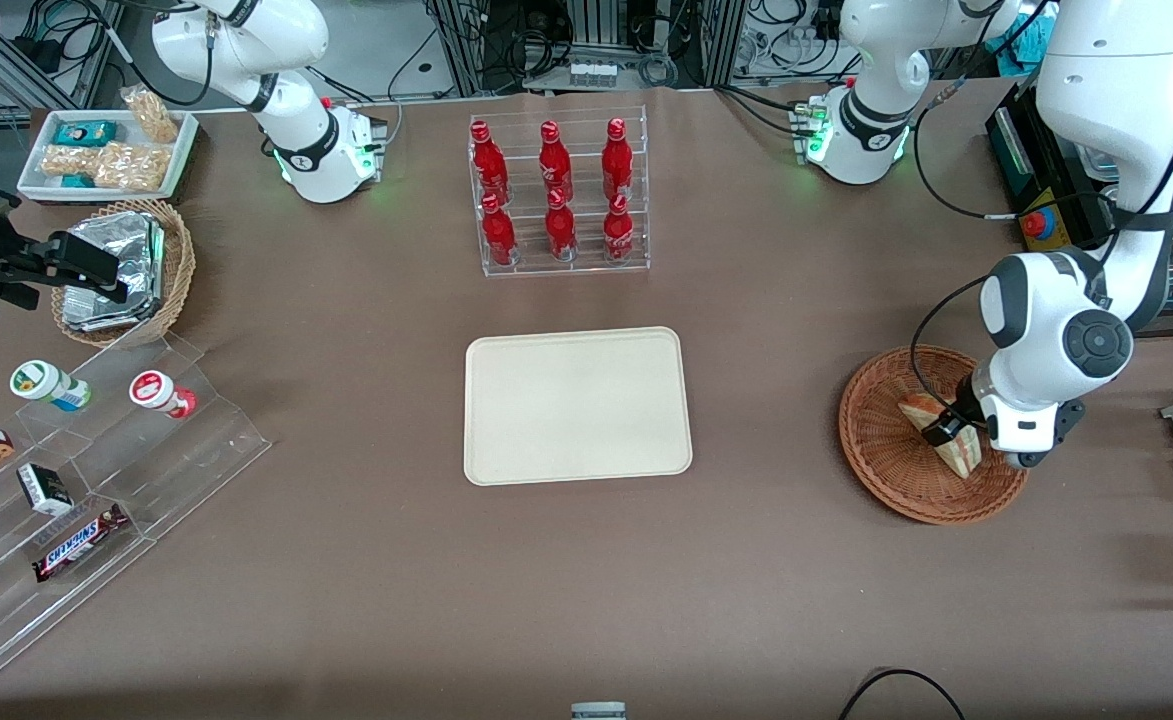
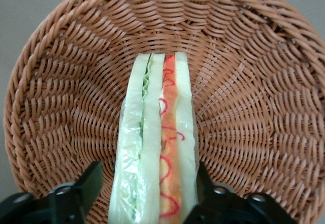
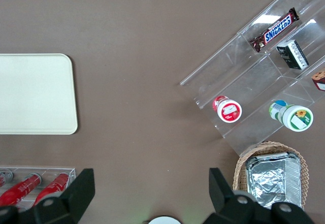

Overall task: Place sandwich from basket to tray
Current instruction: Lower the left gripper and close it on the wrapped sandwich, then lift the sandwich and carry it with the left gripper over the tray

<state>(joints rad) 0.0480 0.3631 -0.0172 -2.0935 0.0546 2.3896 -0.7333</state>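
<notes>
The sandwich (image 1: 949,440), a clear-wrapped wedge of pale bread with green and red filling showing along its edge, lies in the reddish-brown wicker basket (image 1: 886,470) at the right of the front view, toward the working arm's end of the table. The gripper (image 1: 946,428) sits low over the basket; in the wrist view its two black fingers (image 2: 86,188) stand one on each side of the wedge, jaws apart and close against the wrapper, though whether they press it cannot be told.

At the centre of the front view the plain cream tray (image 1: 578,405) rests flat on the brown table (image 1: 366,560), well apart from the basket. Above it in the frame a clear rack (image 1: 558,195) holds six red bottles (image 1: 556,190) in two rows.

At the left of the frame, toward the parked arm's end, a lighter wicker basket (image 1: 178,275) carries foil packs (image 1: 116,270), a white tray (image 1: 106,155) at the upper left holds snack bags, and a clear stepped stand (image 1: 146,450) at the lower left displays small tubs, boxes and a chocolate bar (image 1: 78,540). Along the top edge, metal framing and loose cables (image 1: 596,45) crowd the room past the table.
</notes>
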